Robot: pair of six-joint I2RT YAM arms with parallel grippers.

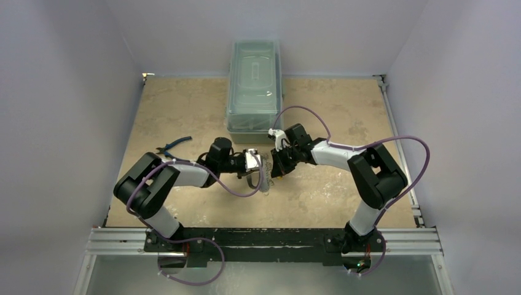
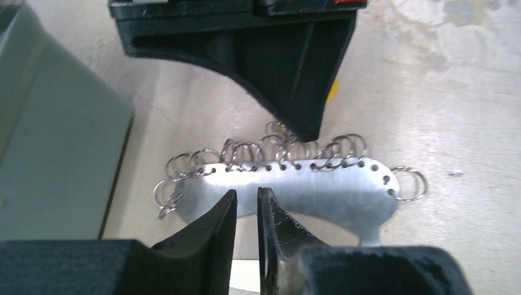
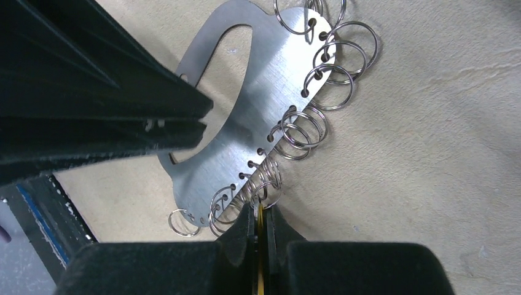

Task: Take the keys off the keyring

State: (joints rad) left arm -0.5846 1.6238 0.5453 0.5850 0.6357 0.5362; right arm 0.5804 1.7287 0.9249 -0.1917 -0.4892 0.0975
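Keyring (image 2: 332, 190) under slightly open left claw (image 2: 247, 206), right claw (image 3: 260, 215) clenched on yellow key (image 3: 260, 264)

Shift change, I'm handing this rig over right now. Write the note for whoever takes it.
Left claw: slightly open and empty, over the flat silvery metal keyring plate, by its oval cut-out.
Right claw: shut on a thin yellow piece, probably a key head, among the small silvery wire rings along the plate's holed edge.
Done: no removed piece in view.
Left: pull the yellow piece free, then clear the other rings.
Blue-handled pliers lie apart from both claws.
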